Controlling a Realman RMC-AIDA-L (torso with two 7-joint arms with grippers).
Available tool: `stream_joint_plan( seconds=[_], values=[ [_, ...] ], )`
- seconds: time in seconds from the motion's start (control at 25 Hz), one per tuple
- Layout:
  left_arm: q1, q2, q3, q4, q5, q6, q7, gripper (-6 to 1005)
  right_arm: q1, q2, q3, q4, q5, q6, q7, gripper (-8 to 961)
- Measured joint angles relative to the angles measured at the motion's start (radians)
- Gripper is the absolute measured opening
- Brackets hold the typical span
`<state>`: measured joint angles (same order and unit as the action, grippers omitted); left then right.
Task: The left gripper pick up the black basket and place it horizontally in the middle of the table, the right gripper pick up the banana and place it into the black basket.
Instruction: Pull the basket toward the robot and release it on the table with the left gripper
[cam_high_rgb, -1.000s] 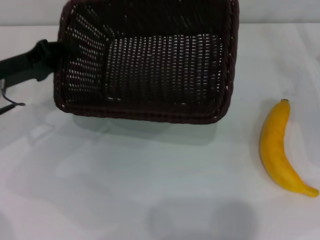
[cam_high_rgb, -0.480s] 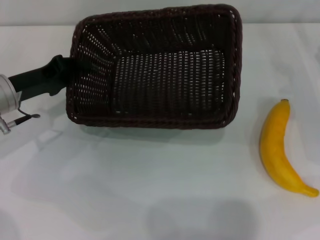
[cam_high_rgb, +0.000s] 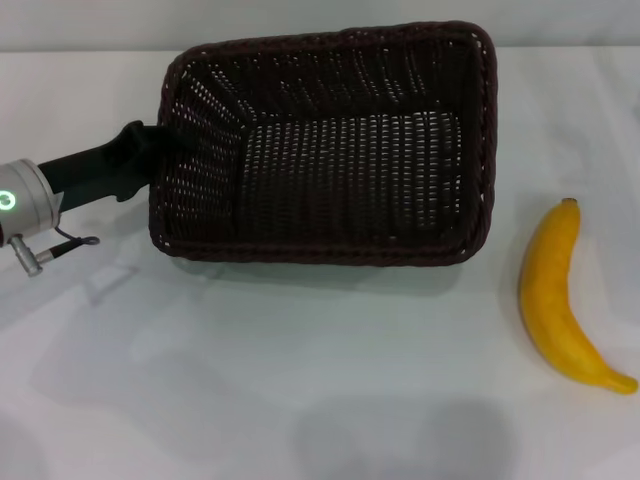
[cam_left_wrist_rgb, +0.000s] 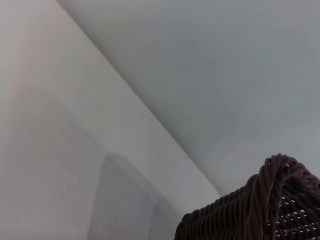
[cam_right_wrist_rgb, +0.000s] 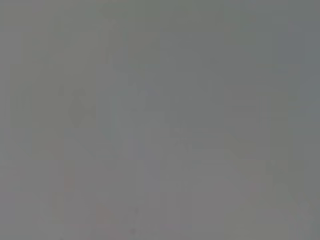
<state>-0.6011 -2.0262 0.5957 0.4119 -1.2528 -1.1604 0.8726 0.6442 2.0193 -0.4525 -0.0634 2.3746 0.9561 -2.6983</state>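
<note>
The black basket (cam_high_rgb: 330, 145) is being gripped at its left short wall by the left gripper (cam_high_rgb: 150, 150), jaws pinched on the braided rim. The basket is being held long side across, toward the far middle of the table (cam_high_rgb: 300, 380), its far side tilted up, a shadow showing under the near rim. Part of its rim (cam_left_wrist_rgb: 265, 205) is being shown in the left wrist view. The banana (cam_high_rgb: 560, 300) is lying on the table right of the basket, apart from it. The right gripper is not being shown.
</note>
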Motion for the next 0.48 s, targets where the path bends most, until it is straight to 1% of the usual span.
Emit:
stream_joint_plan(
  seconds=[0.12, 0.44, 0.48],
  values=[
    [0.0, -0.007, 0.001, 0.001, 0.0, 0.004, 0.008, 297, 0.0, 0.0, 0.0, 0.0, 0.0, 0.0, 0.0, 873],
    [0.003, -0.01, 0.001, -0.001, 0.004, -0.005, 0.01, 315, -0.002, 0.0, 0.0, 0.0, 0.0, -0.001, 0.0, 873],
    [0.004, -0.012, 0.001, 0.001, 0.004, -0.006, 0.01, 359, -0.002, 0.0, 0.0, 0.0, 0.0, -0.001, 0.0, 873]
  ],
)
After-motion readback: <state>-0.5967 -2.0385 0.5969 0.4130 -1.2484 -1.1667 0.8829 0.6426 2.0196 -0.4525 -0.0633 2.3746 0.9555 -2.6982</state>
